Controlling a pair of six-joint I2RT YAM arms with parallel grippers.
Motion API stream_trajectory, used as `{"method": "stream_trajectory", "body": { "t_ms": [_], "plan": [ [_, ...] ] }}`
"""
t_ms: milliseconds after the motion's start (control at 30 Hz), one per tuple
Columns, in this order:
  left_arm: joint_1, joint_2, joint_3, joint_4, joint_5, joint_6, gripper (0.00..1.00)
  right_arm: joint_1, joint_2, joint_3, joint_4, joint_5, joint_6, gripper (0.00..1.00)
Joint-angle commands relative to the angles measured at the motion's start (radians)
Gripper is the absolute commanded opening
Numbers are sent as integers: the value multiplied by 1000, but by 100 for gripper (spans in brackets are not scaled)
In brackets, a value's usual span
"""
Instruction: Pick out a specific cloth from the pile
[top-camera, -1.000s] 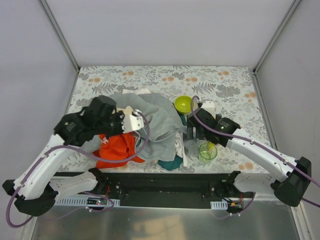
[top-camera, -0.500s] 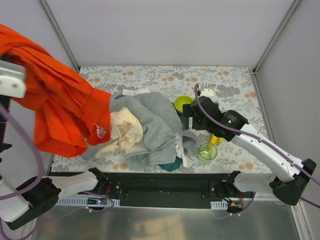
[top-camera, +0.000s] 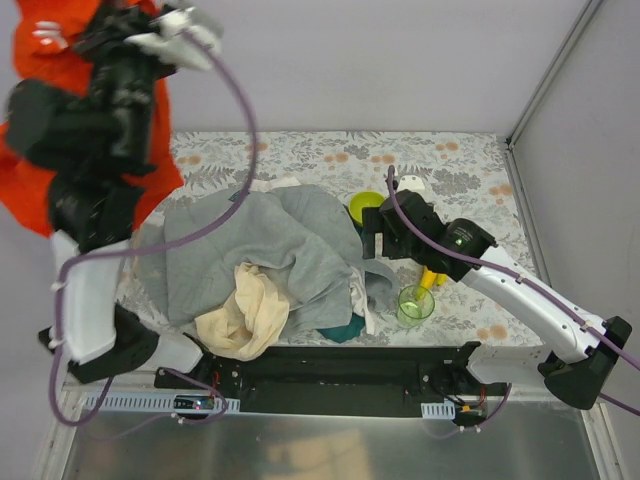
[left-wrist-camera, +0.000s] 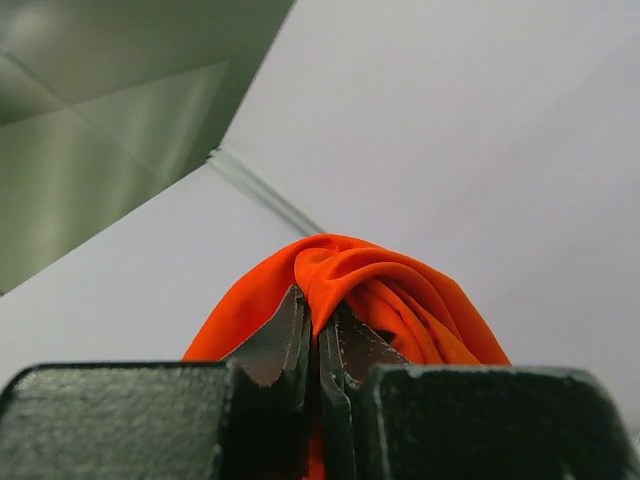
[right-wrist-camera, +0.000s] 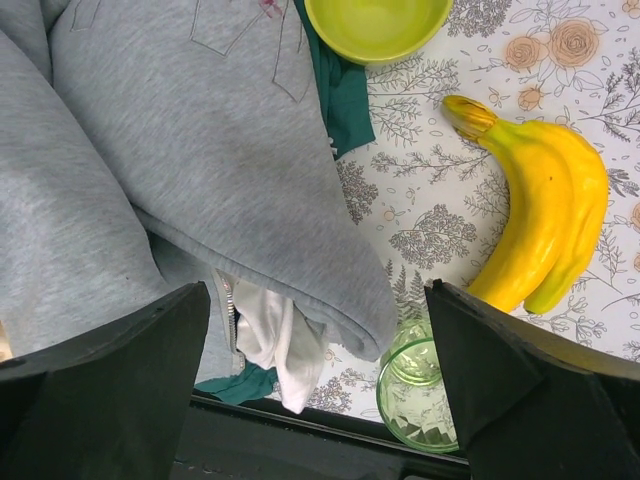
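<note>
The orange-red cloth (top-camera: 35, 195) hangs at the far upper left, lifted off the table and apart from the pile. In the left wrist view my left gripper (left-wrist-camera: 318, 305) is shut on a fold of the cloth (left-wrist-camera: 400, 290). The pile's grey sweatshirt (top-camera: 270, 245) lies mid-table, with the cream-beige cloth (top-camera: 245, 315) at its front edge and teal (top-camera: 342, 326) and white (top-camera: 360, 296) pieces at its right. My right gripper (top-camera: 375, 235) hovers open over the sweatshirt's right edge (right-wrist-camera: 200, 150). Its jaws (right-wrist-camera: 318, 290) are wide apart and empty.
A lime bowl (top-camera: 365, 207) sits behind the right gripper. A yellow banana (right-wrist-camera: 540, 230) and a green glass cup (right-wrist-camera: 425, 395) lie right of the pile near the front edge. A small white part of the right wrist shows beside the bowl. Walls enclose the table.
The left arm pulled the orange-red cloth out of the pile and swung it up to the upper left. The cream-beige cloth slid to the pile's front. The right arm barely moved.
</note>
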Motion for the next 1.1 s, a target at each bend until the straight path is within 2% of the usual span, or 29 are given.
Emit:
{"method": "stream_trajectory", "body": {
  "t_ms": [0, 133, 267, 400, 567, 633, 800, 900, 967, 1000, 1033, 1067],
  "plan": [
    [91, 194, 115, 112, 97, -2, 0, -4, -11, 20, 39, -8, -30, 99],
    [238, 358, 211, 147, 152, -111, 0, -8, 15, 8, 73, -8, -62, 99],
    [355, 512, 240, 294, 213, -157, 0, -27, 79, 14, 83, -30, -105, 99],
    [479, 746, 407, 359, 237, -207, 0, -40, 141, 33, 59, -21, -125, 99],
    [590, 854, 220, 381, 177, -244, 0, -56, 165, 5, 53, -27, -120, 99],
    [620, 918, 185, 291, 163, -252, 0, -59, 170, -6, 51, -24, -117, 99],
    [637, 1044, 104, 243, 93, -206, 0, -65, 184, -13, 53, -27, -102, 99],
    [630, 1054, 73, 234, 85, -276, 0, -65, 191, -12, 53, -39, -100, 99],
    [631, 1040, 50, 156, 140, -328, 0, -64, 197, -7, 50, -36, -100, 99],
    [630, 1047, 41, 123, 146, -330, 14, -64, 198, -4, 47, -36, -102, 99],
    [628, 1058, 41, 97, 135, -332, 33, -64, 199, -1, 45, -36, -102, 99],
    [626, 1067, 45, 67, 119, -335, 59, -65, 196, -1, 47, -41, -102, 99]
  ]
}}
